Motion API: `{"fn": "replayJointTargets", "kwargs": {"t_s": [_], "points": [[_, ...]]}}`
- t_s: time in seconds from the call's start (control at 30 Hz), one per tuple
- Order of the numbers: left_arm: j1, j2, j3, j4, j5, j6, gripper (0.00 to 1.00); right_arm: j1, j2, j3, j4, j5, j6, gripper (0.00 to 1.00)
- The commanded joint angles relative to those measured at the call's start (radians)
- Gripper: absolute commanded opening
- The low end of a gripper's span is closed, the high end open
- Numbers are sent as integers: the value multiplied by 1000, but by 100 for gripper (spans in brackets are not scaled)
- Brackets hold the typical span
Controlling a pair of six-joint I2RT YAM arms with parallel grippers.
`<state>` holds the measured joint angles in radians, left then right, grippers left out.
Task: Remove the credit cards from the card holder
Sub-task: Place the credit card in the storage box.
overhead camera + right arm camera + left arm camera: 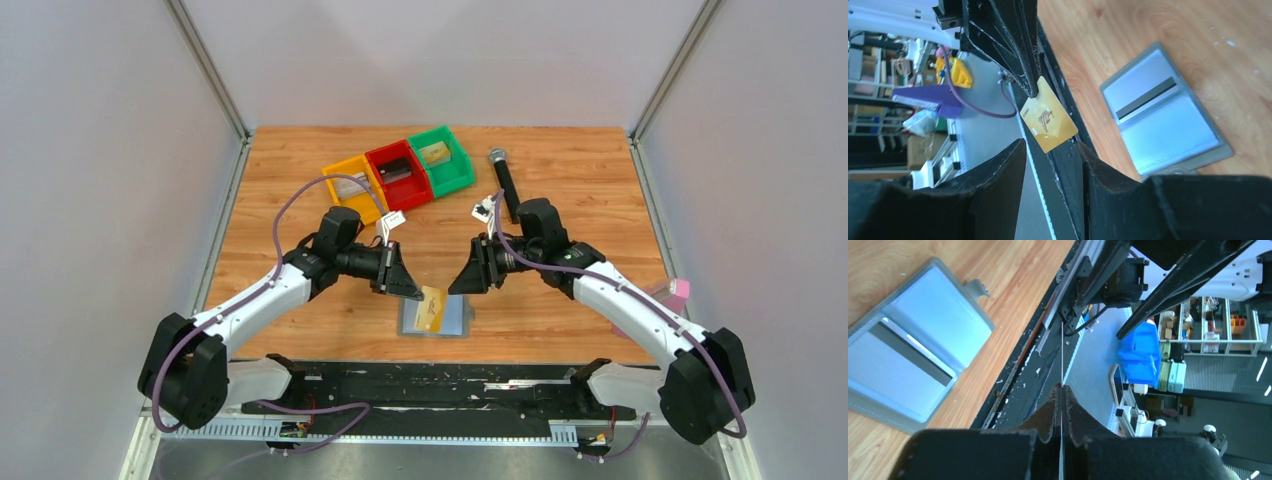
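Note:
The grey-blue card holder [456, 322] lies open on the wood near the table's front edge, and both its light panels show in the left wrist view [908, 350] and the right wrist view [1168, 120]. My left gripper [405, 286] is shut on a tan-gold credit card [432, 308] and holds it by one corner well above the holder. The card shows edge-on in the left wrist view [1062, 355] and face-on in the right wrist view [1049, 116]. My right gripper [466, 280] is open and empty, a little right of the card, its jaws facing it.
Yellow [352, 188], red [398, 176] and green [442, 160] bins stand in a row at the back; the green one holds a tan card. A black handheld microphone [504, 182] lies right of them. A pink-capped object [678, 291] sits at the right edge.

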<state>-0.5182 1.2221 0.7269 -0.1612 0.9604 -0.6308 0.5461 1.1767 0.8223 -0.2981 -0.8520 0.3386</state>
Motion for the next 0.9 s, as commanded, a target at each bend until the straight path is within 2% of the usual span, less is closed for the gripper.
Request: {"fn": "replayJointTargets", "kwargs": {"t_s": [0.0, 0.73, 0.87], "points": [[-17, -17, 6, 59, 63, -11, 0, -8, 58, 54, 7, -189, -61, 42], [-24, -21, -5, 99, 90, -31, 0, -8, 150, 70, 14, -236, -72, 39], [-26, -20, -7, 98, 87, -32, 0, -8, 144, 66, 29, -231, -62, 32]]}}
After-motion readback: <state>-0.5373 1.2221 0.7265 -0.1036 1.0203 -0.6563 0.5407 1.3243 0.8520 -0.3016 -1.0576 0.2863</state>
